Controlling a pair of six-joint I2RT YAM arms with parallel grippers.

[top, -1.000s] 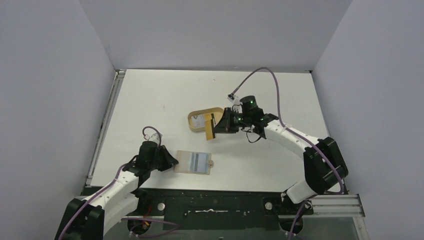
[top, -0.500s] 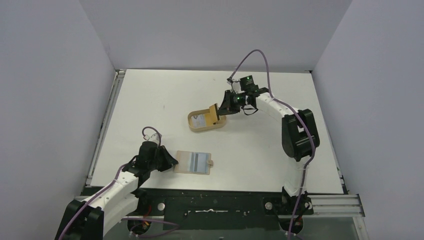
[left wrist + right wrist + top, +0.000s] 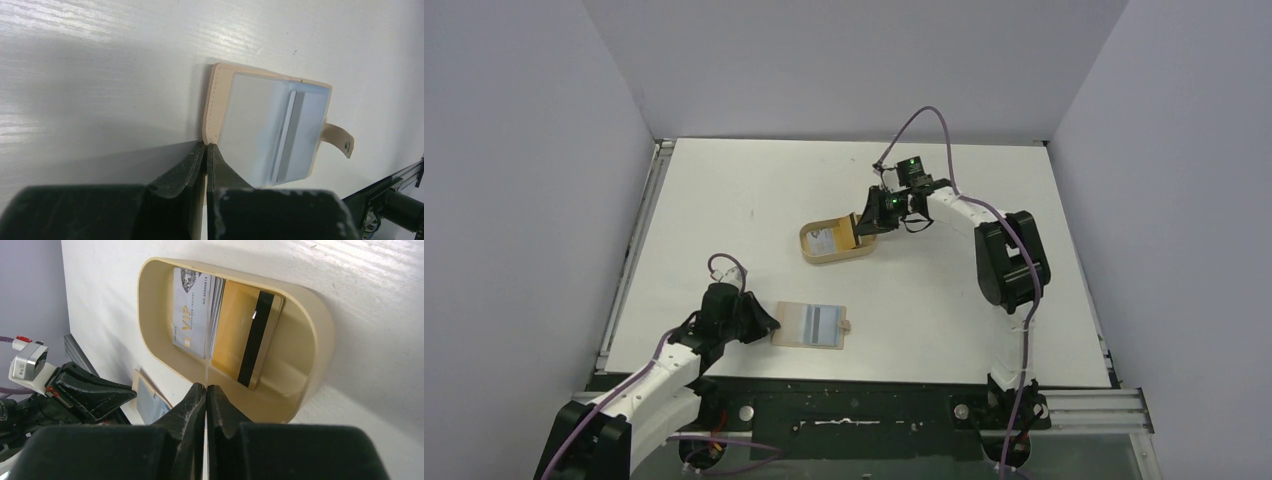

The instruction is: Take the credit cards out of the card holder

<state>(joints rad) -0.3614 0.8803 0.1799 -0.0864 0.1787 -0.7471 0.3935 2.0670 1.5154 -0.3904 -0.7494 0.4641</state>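
White counter (image 3: 754,200): right gripper (image 3: 206,386), clamped on a card (image 3: 235,330), hangs over the tray's (image 3: 310,340) right end; left gripper (image 3: 205,145) pinches the holder's (image 3: 215,110) edge.

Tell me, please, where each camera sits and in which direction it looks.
Top external: above and behind the bases, facing down at the table; left arm and right arm show.
Left wrist: looks along the shut left end effector at the card holder it pinches.
Right wrist: looks along the shut right end effector into the tray holding credit cards.
Shared: top external and left wrist both show the card holder.
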